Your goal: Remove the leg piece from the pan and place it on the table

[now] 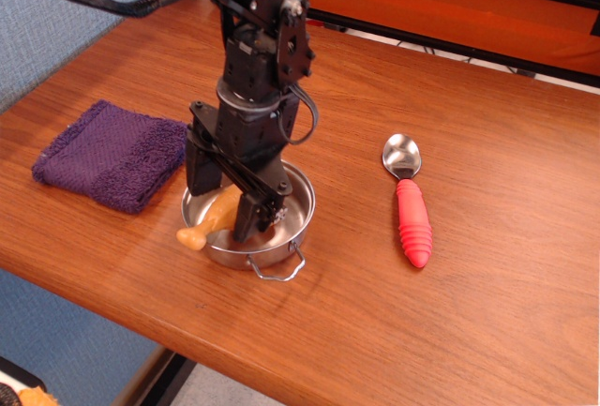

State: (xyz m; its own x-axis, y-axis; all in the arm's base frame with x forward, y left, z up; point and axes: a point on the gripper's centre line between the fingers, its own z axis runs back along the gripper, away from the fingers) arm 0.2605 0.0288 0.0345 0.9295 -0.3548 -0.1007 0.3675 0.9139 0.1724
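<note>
Your gripper [228, 202] stands spread open straddling the plump end of the leg piece [210, 220], which lies in the pan [292, 211], long axis running lower-left with its bone tip over the rim toward the table [450, 312]; contact unclear.

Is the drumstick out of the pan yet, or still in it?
Still in. The drumstick lies in the pan, its bone tip poking over the left rim, and the tool straddles it with fingers either side.
</note>
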